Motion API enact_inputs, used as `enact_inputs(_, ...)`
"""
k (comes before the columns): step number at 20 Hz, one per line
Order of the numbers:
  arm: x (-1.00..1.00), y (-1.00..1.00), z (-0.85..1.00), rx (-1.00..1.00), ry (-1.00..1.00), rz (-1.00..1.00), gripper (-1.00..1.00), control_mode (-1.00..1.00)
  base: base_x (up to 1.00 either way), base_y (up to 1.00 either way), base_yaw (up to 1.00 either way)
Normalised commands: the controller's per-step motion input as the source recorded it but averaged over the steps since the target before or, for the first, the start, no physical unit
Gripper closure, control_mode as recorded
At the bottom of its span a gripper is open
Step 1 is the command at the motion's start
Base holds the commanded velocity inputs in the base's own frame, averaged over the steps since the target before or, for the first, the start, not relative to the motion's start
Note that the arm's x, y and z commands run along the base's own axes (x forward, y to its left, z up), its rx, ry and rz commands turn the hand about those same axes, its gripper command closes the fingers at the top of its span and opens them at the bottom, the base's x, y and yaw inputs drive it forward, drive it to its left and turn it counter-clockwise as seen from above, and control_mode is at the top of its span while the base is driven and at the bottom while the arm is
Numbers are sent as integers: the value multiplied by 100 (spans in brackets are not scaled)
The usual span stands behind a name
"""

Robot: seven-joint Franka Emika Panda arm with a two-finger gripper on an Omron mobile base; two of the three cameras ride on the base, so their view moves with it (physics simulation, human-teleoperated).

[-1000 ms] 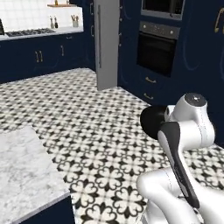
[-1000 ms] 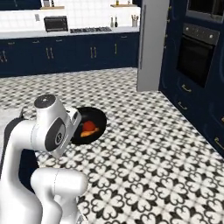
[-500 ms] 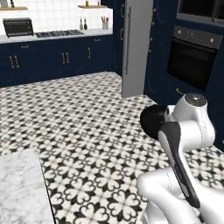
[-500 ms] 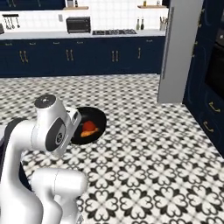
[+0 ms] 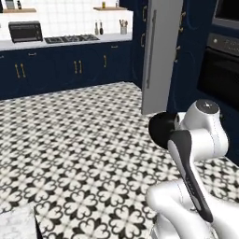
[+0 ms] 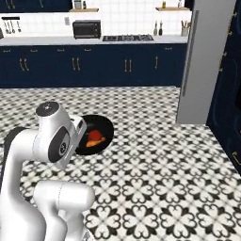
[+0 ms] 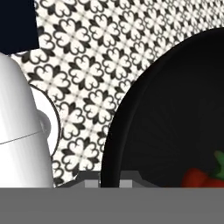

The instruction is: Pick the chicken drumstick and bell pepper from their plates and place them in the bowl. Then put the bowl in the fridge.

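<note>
Black-and-white patterned floor tiles (image 5: 70, 154) run back to navy cabinets (image 6: 94, 66) with brass handles. On the white countertop (image 6: 47, 41) above them: a black toaster oven (image 6: 86, 29), a gas hob (image 6: 128, 37), a utensil holder (image 6: 185, 29). Black wall oven (image 5: 223, 70) at right.

We see a black-and-white patterned tile floor (image 6: 155, 179); the tall grey steel fridge (image 6: 205, 61) stands on it, and navy cabinets (image 6: 94, 66), apparently, along its far edge.
</note>
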Motion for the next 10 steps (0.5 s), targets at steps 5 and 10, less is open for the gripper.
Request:
enact_inputs(5,0,0,0,0,0,0,100,100,100,0,1)
enact_inputs(10,0,0,0,0,0,0,100,100,100,0,0)
